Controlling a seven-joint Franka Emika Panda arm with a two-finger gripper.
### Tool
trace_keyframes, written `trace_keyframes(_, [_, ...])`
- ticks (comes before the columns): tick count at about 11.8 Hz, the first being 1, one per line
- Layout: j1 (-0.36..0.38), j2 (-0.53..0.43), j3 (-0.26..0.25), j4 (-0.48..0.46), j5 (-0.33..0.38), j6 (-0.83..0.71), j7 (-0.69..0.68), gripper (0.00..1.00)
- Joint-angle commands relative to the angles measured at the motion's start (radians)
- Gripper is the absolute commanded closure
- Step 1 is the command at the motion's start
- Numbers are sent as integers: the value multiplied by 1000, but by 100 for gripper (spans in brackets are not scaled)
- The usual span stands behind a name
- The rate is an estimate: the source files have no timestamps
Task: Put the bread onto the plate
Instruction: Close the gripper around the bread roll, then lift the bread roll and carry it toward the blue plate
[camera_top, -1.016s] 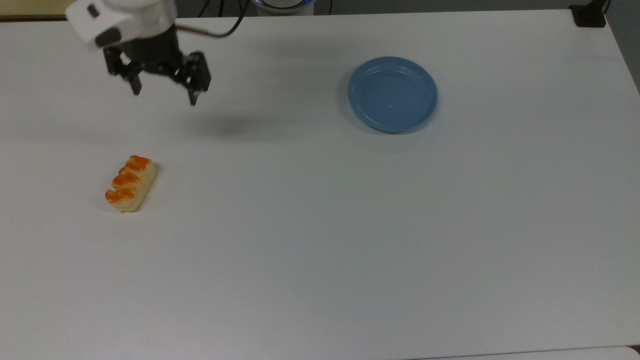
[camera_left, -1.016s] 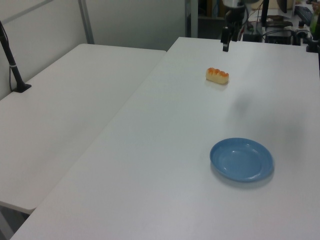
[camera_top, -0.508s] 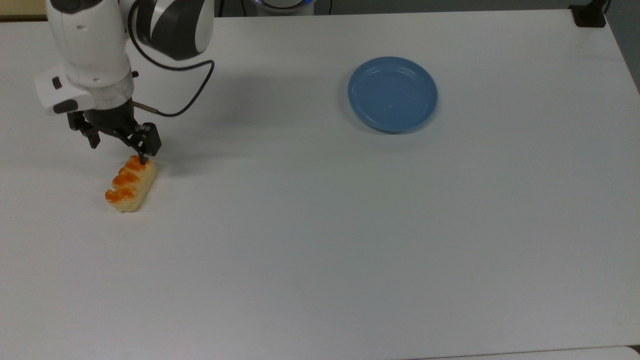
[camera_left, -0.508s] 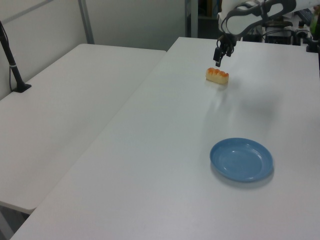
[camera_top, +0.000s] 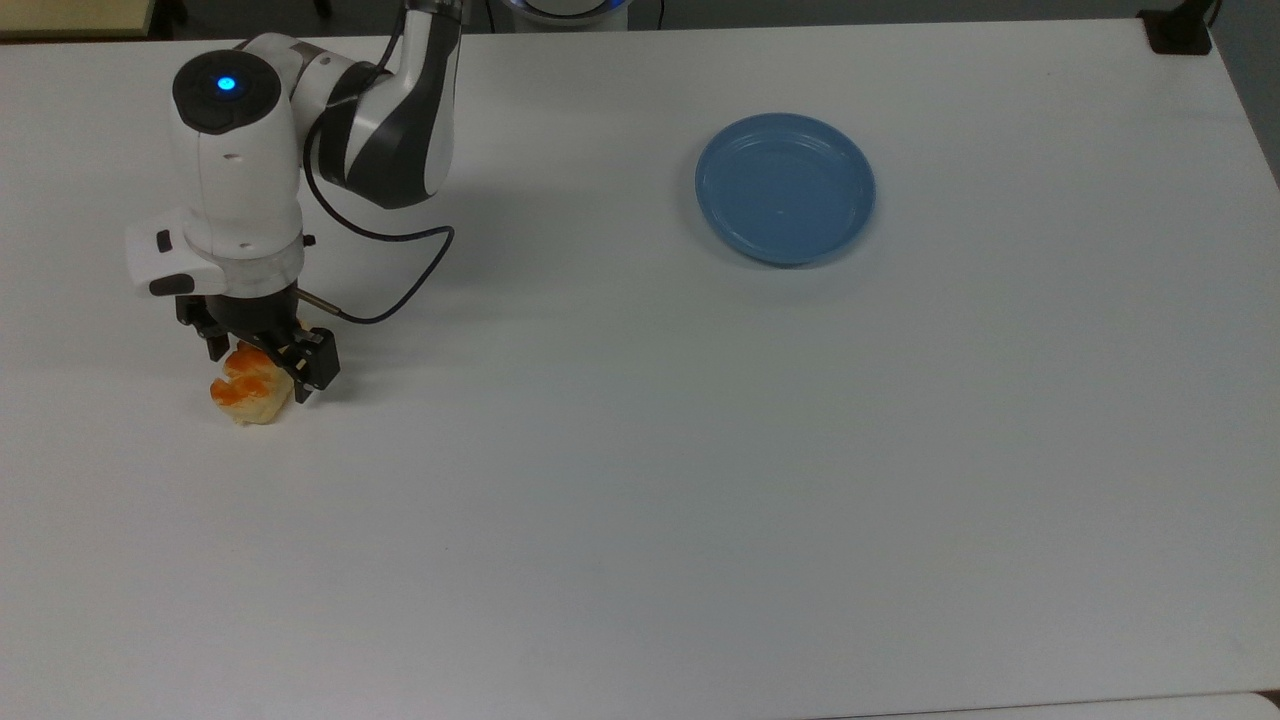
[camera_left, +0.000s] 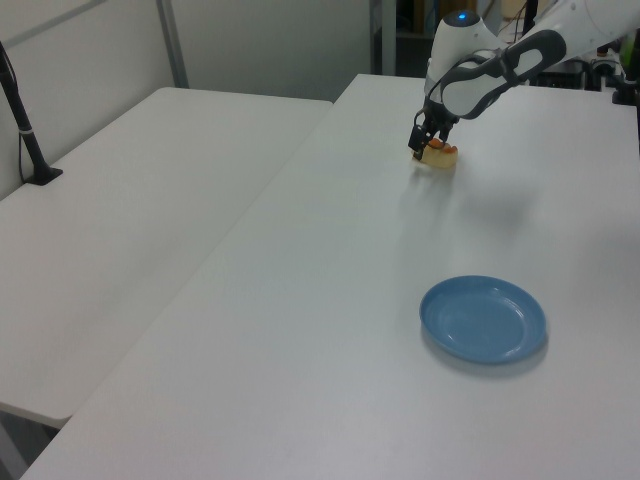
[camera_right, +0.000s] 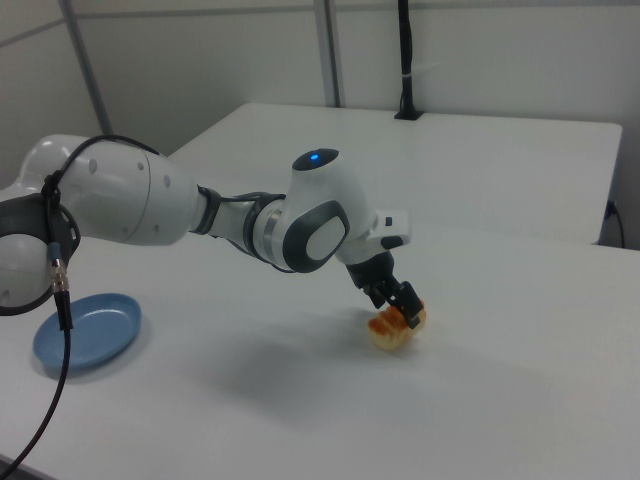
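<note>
1. The gripper is sitting low over the bread, fingers spread wide and straddling the loaf's width, one finger on the top view's right side, the other on the top view's left.
2. Fingers are not pinching yet; contact with the loaf's sides can't be told. In the right view the gripper is angling down onto the top of the bread.
3. Bread is lying on the table, directly under the gripper, its near end sticking out below the fingers in the top view.
4. In the left view the gripper is covering part of the bread.
5. The arm is reaching in from the top view's upper edge, with a cable looping off the wrist.
6. The plate is sitting well apart from the gripper, far toward the top view's right, and is holding nothing. In the left view the plate is lying nearer the camera than the gripper.
</note>
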Motion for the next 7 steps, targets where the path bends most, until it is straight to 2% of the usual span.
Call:
trace_keyframes(1, [8, -13, -7, 6, 6, 3, 5, 41])
trace_keyframes(2, [4, -40, -5, 3, 6, -8, -45, 58])
trace_keyframes(4, [26, -139, -5, -14, 11, -159, -116, 62])
trace_keyframes(6, [133, -232, -5, -34, 17, -331, -133, 61])
trace_keyframes(7, [211, -265, 1, -51, 20, -396, -119, 61])
